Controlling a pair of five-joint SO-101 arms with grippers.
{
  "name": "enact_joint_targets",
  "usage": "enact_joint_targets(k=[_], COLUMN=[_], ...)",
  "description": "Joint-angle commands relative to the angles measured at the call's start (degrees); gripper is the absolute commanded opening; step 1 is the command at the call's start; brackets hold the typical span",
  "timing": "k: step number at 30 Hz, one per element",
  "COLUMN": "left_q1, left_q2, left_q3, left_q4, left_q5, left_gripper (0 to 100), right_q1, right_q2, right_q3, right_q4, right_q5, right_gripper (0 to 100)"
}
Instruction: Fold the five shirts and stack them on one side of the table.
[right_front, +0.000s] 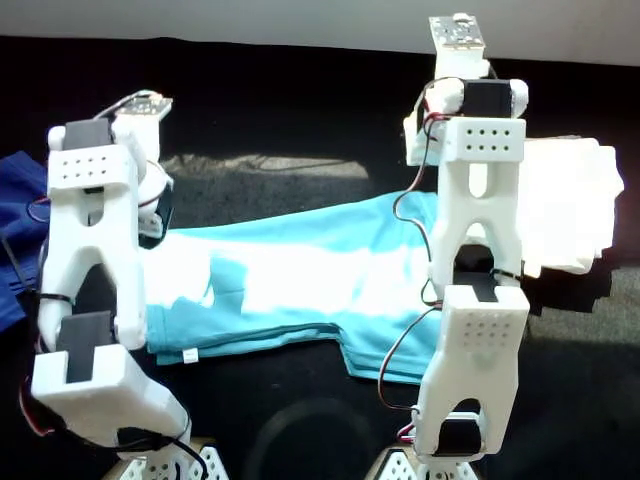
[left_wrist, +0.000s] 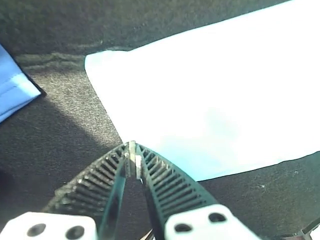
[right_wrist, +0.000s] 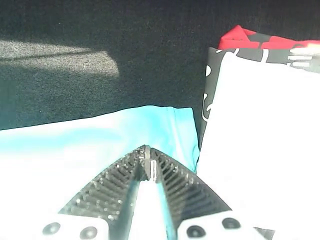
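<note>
Turquoise soft-cloth shirt (right_front: 300, 270), spread flat: light, limp, likely to bunch. Left gripper (left_wrist: 133, 151) closed at its edge; right gripper (right_wrist: 148, 154) closed over its opposite end. Best hold: corners.

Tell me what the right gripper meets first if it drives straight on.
Probably the spread turquoise fabric shirt, lying just beyond the shut tips of the right gripper; depth is unclear.
</note>
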Motion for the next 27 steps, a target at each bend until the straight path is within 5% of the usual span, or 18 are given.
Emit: enact_joint_targets(k=[1,7,14,21,27], left_q1=[1.54,1.27,1.19,1.45,1.54], left_q2=[-10.24,-16.40,-17.01,-17.19,-17.19], left_q3=[19.21,39.60,46.55,49.01,52.00], left_q4=[-9.41,-23.82,-28.57,-28.13,-28.57], left_q5=[0.35,0.18,0.18,0.18,0.18], left_gripper=[1,1,1,1,1], right_q1=[-0.57,-2.77,-6.02,-6.02,-6.02], right_q2=[-3.74,-14.37,-32.31,-50.77,-64.57], right_q3=[0.13,13.85,36.53,76.26,108.35], right_q4=[0.66,0.66,-1.98,-19.38,-38.11], right_q5=[-0.97,-0.97,-0.88,-0.09,9.41], right_gripper=[0.8,0.8,0.8,0.8,0.8])
